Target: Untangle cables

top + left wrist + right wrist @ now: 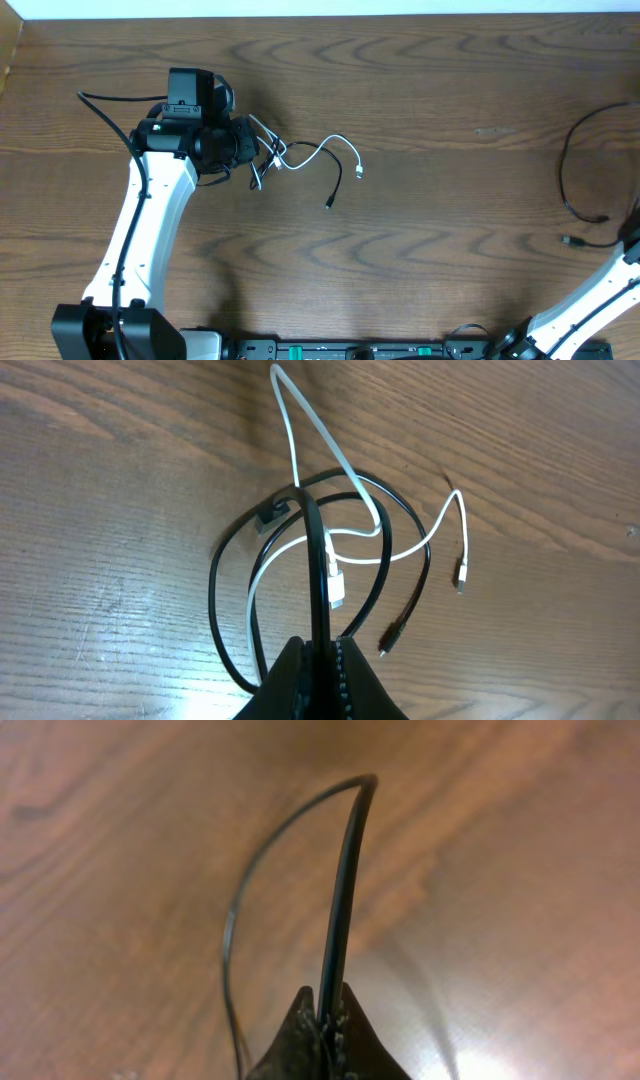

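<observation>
overhead: the left gripper [252, 152] sits over the knot of cables [268, 160] at the upper left of the table [420, 80]. the white cable [325, 148] trails out to the right of the knot, and a black plug end [329, 203] lies just below it. far to the right, well apart, a lone black cable [563, 170] loops near the table edge, above the right arm [590, 300].

left wrist: the jaws are pinched shut on one black strand [318, 550], which runs from the fingertips across the white cable. gripping that single strand looks like a way to draw it out of the loops around it.

right wrist: the right gripper [328, 1015] is clamped on the lone black cable, which arches away from it. it is probably held aside so it cannot rejoin the knot, though the blurred view leaves that uncertain.
</observation>
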Robot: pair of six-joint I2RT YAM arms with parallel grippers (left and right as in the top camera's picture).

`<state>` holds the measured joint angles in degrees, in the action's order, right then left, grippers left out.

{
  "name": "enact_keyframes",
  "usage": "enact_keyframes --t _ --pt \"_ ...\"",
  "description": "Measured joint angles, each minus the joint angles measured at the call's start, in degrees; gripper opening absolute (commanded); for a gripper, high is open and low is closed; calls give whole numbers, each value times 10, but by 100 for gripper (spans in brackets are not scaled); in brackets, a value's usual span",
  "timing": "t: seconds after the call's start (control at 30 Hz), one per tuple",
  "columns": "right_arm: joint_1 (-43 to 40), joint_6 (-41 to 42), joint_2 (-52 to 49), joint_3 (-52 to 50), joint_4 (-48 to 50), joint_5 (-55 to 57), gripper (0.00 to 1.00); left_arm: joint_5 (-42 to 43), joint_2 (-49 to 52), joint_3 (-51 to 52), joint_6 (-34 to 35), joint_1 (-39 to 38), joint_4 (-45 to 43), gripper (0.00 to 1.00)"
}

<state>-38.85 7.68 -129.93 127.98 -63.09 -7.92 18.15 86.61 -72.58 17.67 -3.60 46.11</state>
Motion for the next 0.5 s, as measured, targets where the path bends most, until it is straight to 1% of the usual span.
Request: enact_keyframes --t 0.03,0.1,0.13,0.27,0.4,0.5 --pt "8 0 0 0 8 1 55 0 0 0 0 0 0 7" --pt "24 2 0 0 28 0 80 0 0 0 0 0 0 8" --pt "31 2 0 0 32 0 84 0 0 0 0 0 0 8" --pt "59 -6 0 0 26 -2 84 0 0 0 0 0 0 8" --pt "80 -27 0 0 -3 10 78 0 0 0 0 0 0 8" --pt "82 -36 0 0 -31 33 70 0 0 0 0 0 0 8"
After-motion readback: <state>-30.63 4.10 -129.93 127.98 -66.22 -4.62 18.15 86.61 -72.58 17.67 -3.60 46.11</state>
